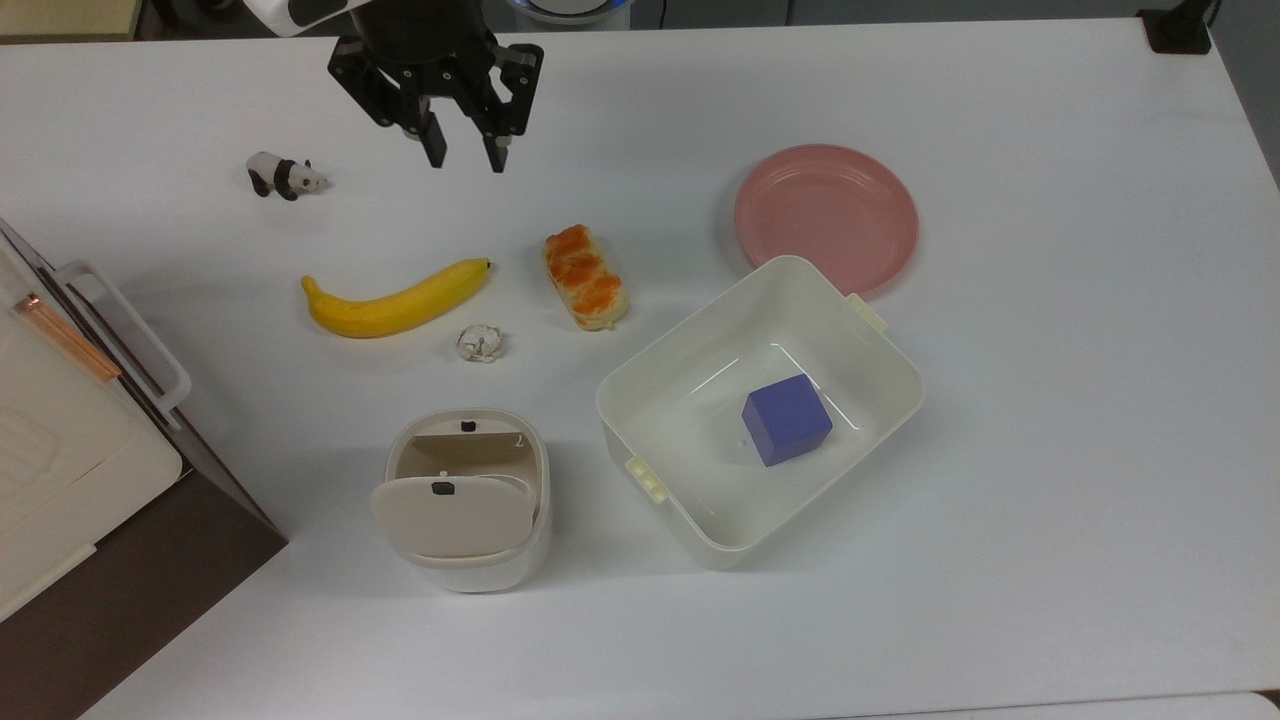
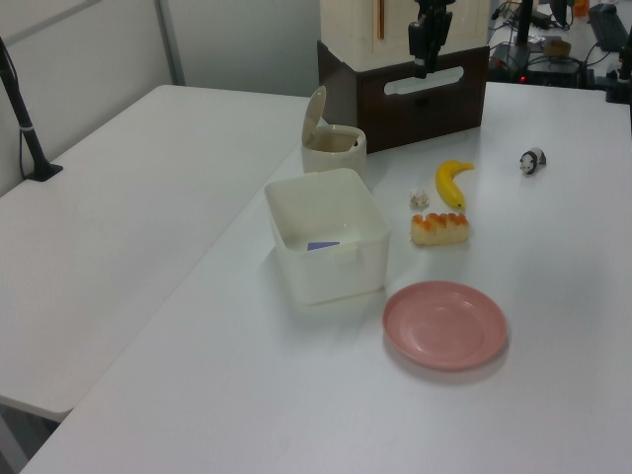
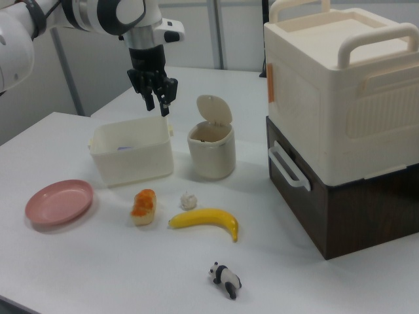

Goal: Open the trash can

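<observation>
The trash can (image 1: 503,568) is a small cream bin near the front of the top view, left of centre. Its beige lid (image 1: 452,516) stands raised on the hinge, and the inside shows, with a small black button (image 1: 468,426) at the rim. The left view has the trash can (image 2: 333,150) in front of the brown cabinet. In the right view the trash can (image 3: 211,156) stands mid-table with the lid (image 3: 214,111) up. My gripper (image 1: 465,160) hangs open and holds nothing, high above the table's far side, well away from the bin. It also appears as the gripper (image 3: 158,106) and the gripper (image 2: 424,65).
A banana (image 1: 395,300), a toy panda (image 1: 282,176), a bread piece (image 1: 585,277) and a crumpled paper ball (image 1: 480,342) lie between gripper and bin. A white tub (image 1: 640,400) holds a purple cube (image 1: 787,420). A pink plate (image 1: 827,215) lies beyond. A cream box on a brown cabinet (image 1: 70,450) stands at the top view's left.
</observation>
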